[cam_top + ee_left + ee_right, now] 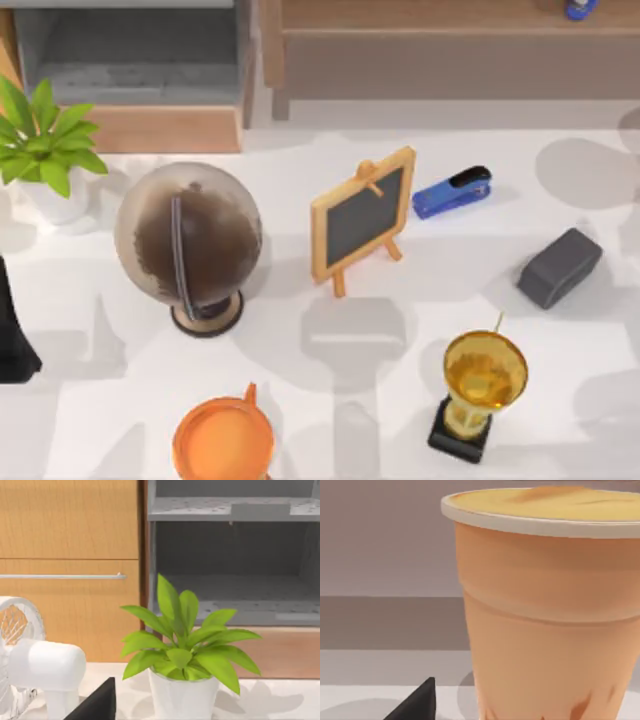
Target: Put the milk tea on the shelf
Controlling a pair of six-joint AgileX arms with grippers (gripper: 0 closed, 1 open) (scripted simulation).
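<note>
Milk tea [222, 440] stands upright at the table's right edge, almost wholly out of the top view, long axis vertical, lid facing up. In my right wrist view the cup [547, 615] looms close, one dark fingertip [417, 702] beside it; I cannot tell whether those fingers are apart or together. Left arm [15, 335] parked at the left edge; jaw state unclear. Shelf [130, 60] is at far left, beyond the plant [40, 140] and globe [190, 245].
</note>
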